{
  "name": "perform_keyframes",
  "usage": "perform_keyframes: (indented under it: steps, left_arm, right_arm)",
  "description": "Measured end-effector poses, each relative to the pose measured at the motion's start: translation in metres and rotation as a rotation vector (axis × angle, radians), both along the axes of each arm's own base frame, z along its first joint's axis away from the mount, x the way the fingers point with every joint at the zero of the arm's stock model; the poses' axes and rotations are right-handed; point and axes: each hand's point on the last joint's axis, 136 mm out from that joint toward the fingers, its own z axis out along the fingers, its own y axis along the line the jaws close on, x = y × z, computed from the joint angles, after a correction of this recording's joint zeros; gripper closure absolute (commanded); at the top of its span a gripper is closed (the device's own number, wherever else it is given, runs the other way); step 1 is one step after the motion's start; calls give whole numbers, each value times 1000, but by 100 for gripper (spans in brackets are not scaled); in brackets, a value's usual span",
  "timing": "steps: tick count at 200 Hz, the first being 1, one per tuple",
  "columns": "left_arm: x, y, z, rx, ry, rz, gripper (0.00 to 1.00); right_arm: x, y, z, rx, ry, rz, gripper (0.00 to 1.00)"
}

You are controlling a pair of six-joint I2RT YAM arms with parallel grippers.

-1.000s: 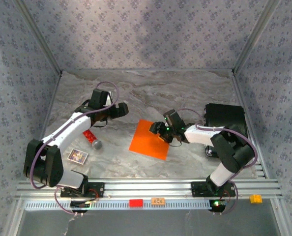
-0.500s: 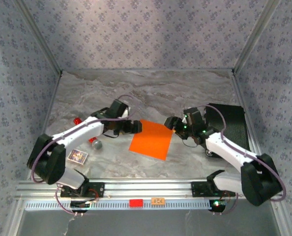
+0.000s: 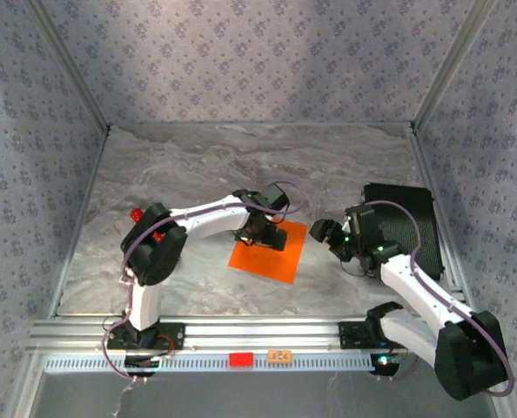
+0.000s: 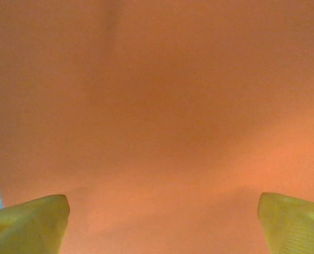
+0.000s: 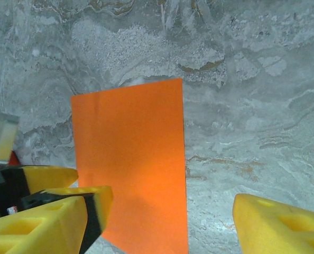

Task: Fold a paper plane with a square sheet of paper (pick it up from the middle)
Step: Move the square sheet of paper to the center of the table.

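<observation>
Partly beneath the left fingers (image 4: 27, 225), the square sheet of paper (image 3: 263, 259).

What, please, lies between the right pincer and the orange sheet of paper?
A bare strip of marbled table, seen from above: the right pincer sits just off the sheet.

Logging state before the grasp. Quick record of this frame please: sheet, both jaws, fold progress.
sheet: square sheet of paper, orange, lying flat on the marble table
left jaws: open wide, low over the sheet's far-left part; contact cannot be told
right jaws: open, beside the sheet's right edge, apart from it
held: nothing in either
fold progress: none, no crease visible
other: black object on the table, far right
</observation>
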Motion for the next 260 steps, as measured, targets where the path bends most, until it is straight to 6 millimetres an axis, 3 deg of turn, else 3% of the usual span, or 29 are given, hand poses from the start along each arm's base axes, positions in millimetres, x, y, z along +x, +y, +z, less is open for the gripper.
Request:
perform_keyframes:
  steps: [38, 116, 201, 260]
  left_arm:
    - [-2, -3, -12, 55, 12, -13, 8]
    - [1, 4, -22, 110, 10, 30, 8]
    - [8, 7, -22, 116, -13, 82, 9]
    - [18, 23, -20, 119, -23, 136, 9]
  right_arm:
    - [-6, 1, 5, 9, -16, 20, 19]
    - [-22, -2, -7, -12, 35, 66, 16]
    - [-25, -5, -14, -26, 73, 62, 16]
    - [-21, -3, -15, -31, 91, 62, 15]
